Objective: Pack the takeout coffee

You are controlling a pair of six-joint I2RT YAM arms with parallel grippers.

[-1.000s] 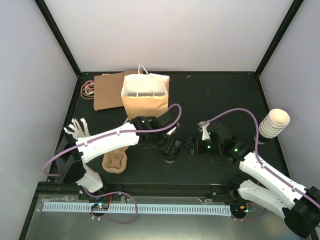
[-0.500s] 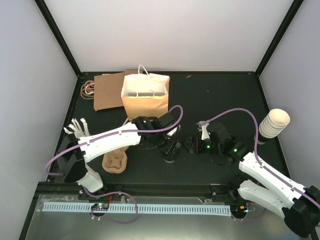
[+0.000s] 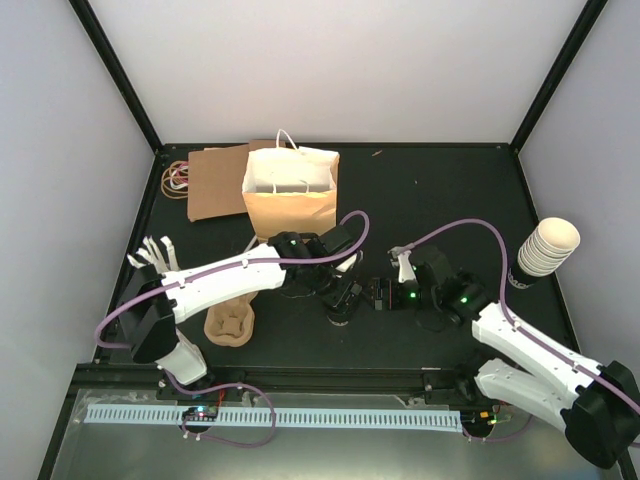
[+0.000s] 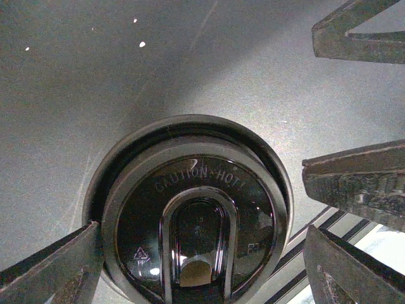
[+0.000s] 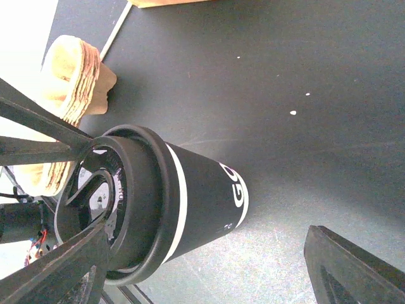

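Light, crushable coffee cup (image 5: 202, 190) near pulp tray (image 5: 69, 82) is being straddled by left gripper (image 4: 202, 231), jaws apart, for a below-lid hold.

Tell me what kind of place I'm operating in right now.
Most likely a robot test booth staged as a takeout coffee counter: plain white walls box in a black table, with a paper bag, a stack of paper cups and a lidded coffee cup in view.

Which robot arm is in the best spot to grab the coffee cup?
Probably left: the left gripper hangs open straight above the coffee cup, lid centred between its fingers. The right gripper sits beside it, off-centre.
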